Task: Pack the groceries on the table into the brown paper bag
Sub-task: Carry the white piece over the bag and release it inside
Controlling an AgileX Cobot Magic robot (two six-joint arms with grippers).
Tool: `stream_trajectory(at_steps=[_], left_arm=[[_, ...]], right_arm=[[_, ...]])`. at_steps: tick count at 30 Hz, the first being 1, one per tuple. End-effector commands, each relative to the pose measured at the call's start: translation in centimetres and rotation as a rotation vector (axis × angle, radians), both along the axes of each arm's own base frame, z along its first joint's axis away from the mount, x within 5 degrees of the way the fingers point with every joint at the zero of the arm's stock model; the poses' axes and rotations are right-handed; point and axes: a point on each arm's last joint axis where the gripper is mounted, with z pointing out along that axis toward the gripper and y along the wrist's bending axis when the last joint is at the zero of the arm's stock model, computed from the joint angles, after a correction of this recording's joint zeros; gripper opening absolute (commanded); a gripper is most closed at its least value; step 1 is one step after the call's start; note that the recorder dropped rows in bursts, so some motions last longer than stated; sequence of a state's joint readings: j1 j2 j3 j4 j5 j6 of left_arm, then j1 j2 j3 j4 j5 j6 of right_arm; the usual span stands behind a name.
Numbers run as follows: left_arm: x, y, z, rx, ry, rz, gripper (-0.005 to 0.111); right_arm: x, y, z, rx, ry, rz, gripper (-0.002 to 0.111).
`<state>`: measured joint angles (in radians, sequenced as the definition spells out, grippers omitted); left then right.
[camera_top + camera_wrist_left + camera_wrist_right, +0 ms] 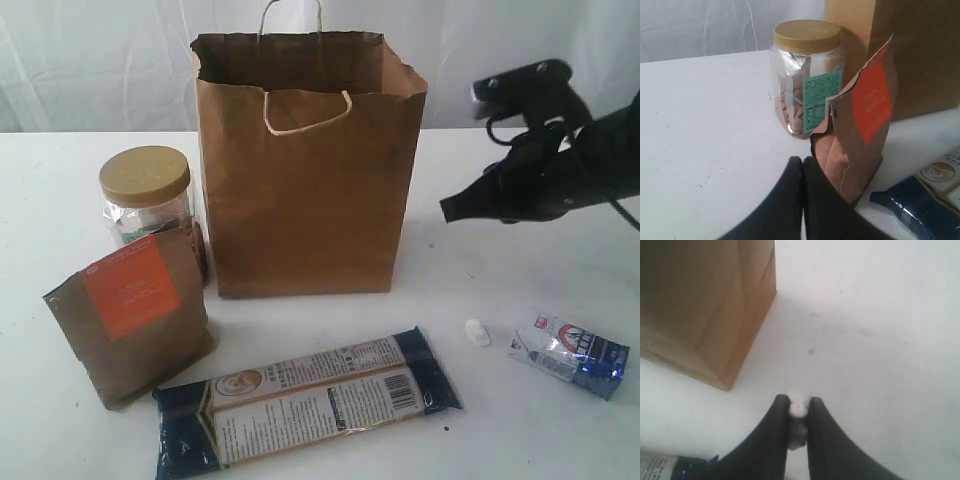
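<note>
Exterior view, front edge first: the long dark-blue packet (305, 405) lies flat and slanting on the white table (520, 445). Its left end is just beside the brown pouch with orange label (130, 320), which stands upright. Off to the right lies the small blue-silver packet (570, 352), and between it and the long packet sits a small white lump (478, 332).

Behind these stands the brown paper bag (310, 170), upright and open-mouthed, handles up. The gold-lidded clear jar (145, 195) stands at its left side, close behind the pouch.

The right gripper (448, 210) hangs above the table to the right of the bag. Its wrist view shows the fingers nearly together with something small and white in the slit. I cannot tell whether they pinch it or it lies below.

The left gripper (803, 161), in its own wrist view, is closed tight on nothing. It sits well above the table, short of the pouch, with the jar beyond.
</note>
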<state>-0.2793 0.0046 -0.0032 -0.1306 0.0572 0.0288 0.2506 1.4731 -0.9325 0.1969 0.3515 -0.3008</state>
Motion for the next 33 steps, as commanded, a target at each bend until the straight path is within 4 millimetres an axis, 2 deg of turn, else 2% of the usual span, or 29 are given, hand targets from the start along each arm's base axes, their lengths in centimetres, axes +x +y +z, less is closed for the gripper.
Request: stream_trajectory(at_steps=[1, 6, 14, 19, 24, 33], left_arm=[[0.0, 0.0, -0.1, -0.007, -0.002, 0.000, 0.000], [0.0, 0.0, -0.1, -0.007, -0.002, 0.000, 0.000], [0.0, 0.0, -0.1, -0.007, -0.002, 0.000, 0.000], [0.0, 0.0, -0.1, -0.007, -0.002, 0.000, 0.000], [0.0, 0.0, -0.1, -0.007, -0.002, 0.000, 0.000], [0.0, 0.0, -0.1, -0.007, -0.002, 0.000, 0.000]], right_arm=[[-1.7, -0.6, 4.2, 0.043, -0.174, -0.018, 0.000], [-3.9, -1.3, 8.5, 0.090, -0.366, -0.029, 0.000], [-6.3, -1.8, 12.8, 0.150, -0.602, -0.039, 0.000], [-6.5, 0.2, 14.1, 0.183, -0.651, 0.036, 0.000], [-5.2, 2.4, 14.9, 0.202, -0.667, 0.097, 0.000], [-1.8, 7.3, 13.6, 0.183, -0.606, 0.211, 0.000]])
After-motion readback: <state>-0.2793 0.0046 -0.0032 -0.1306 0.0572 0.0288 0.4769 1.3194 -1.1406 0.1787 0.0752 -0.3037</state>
